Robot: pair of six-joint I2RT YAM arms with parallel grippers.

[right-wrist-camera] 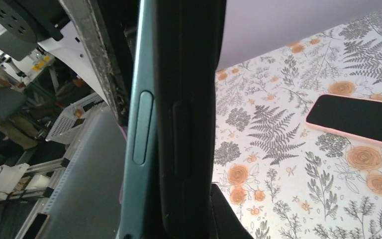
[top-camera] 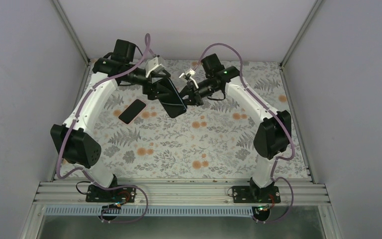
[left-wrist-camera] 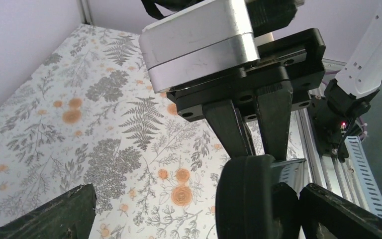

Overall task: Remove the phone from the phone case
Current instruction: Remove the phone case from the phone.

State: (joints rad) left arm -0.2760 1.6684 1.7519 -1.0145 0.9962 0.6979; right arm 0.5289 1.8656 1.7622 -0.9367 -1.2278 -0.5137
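A phone in a black phone case [top-camera: 173, 102] hangs in the air over the back middle of the table, between the two arms. In the right wrist view it stands edge-on, with the phone's teal side [right-wrist-camera: 139, 124] against the black case [right-wrist-camera: 189, 99]. My right gripper [top-camera: 186, 97] is shut on its right side, and its two black fingers [left-wrist-camera: 273, 124] pinch it in the left wrist view. My left gripper [left-wrist-camera: 196, 191] is open, jaws wide apart. The case's rounded edge [left-wrist-camera: 248, 199] stands between them, close to the right-hand finger.
A second phone [top-camera: 132, 110] with a dark screen and a pink rim [right-wrist-camera: 358, 119] lies flat on the floral tablecloth [top-camera: 179, 144], left of the held one. Aluminium frame rails [top-camera: 179, 191] run along the near edge. White walls close in the back and sides.
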